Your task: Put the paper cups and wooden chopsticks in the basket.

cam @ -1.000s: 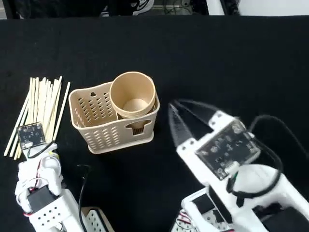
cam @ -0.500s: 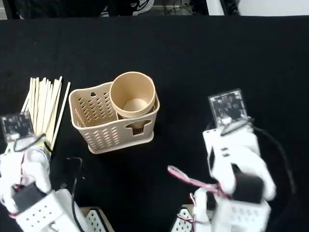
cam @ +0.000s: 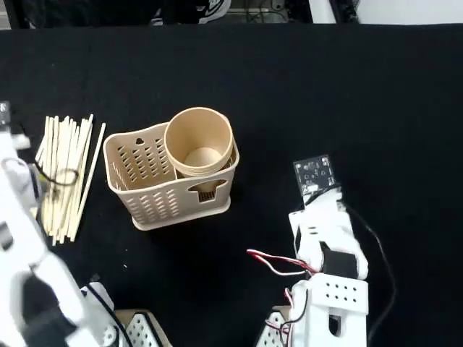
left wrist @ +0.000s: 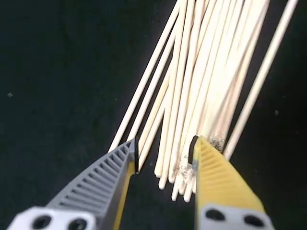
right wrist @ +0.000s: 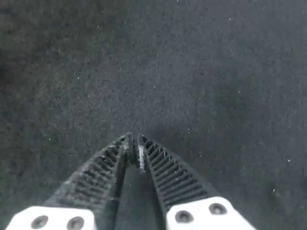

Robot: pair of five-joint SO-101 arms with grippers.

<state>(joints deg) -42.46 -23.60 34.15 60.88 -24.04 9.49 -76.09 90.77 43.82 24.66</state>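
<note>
A beige slotted basket [cam: 155, 199] stands left of the table's middle. A paper cup [cam: 199, 141] sits upright in its right half. Several wooden chopsticks [cam: 65, 170] lie in a loose bundle on the black cloth to the basket's left. My left arm [cam: 18, 224] is at the table's left edge, beside the bundle. My left gripper [left wrist: 165, 148] is open just above the near ends of the chopsticks [left wrist: 201, 86], some of which lie between its grey and yellow fingers. My right gripper [right wrist: 133, 143] is shut on nothing over bare cloth. The right arm [cam: 322, 246] is folded back near the front edge.
Black cloth [cam: 347, 94] covers the table, with open room to the right of and behind the basket. A red and white cable [cam: 271, 264] loops at the right arm's base. Clutter lines the far edge beyond the cloth.
The right arm drew back from beside the basket and folded down, and its gripper went from open to shut. The left arm swung left and farther out along the chopsticks.
</note>
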